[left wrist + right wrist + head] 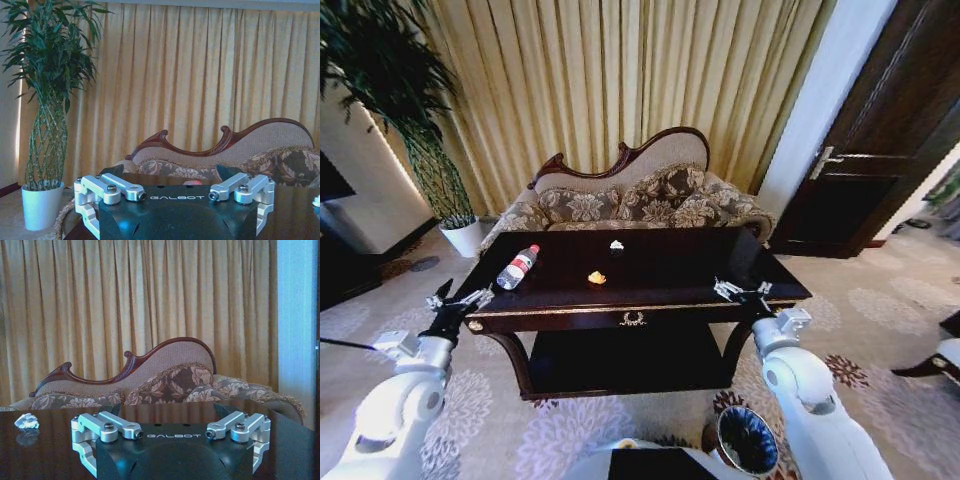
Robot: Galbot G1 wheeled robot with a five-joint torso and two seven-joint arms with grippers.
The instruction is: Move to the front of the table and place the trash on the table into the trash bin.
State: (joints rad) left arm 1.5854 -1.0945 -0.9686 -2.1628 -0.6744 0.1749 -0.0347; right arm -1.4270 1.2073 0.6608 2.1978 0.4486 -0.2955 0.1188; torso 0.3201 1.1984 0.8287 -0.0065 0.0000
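The dark glossy table (670, 265) stands right in front of me, in front of a carved sofa. On its top lie the trash pieces: a clear bottle (517, 268) with a red cap at the left, an orange scrap (597, 278) near the middle front, and a small white wad (616, 245) farther back. My left gripper (455, 298) hovers open at the table's front left corner. At the front right corner my right gripper (742, 291) is open too. The wad (26, 421) also shows in the right wrist view. The trash bin (748, 440) with its black liner stands on the floor by my right side.
A sofa (620, 200) with floral cushions stands behind the table before gold curtains. A tall plant in a white pot (465, 238) is at the back left, and a dark door (880, 150) at the right. Patterned carpet surrounds the table.
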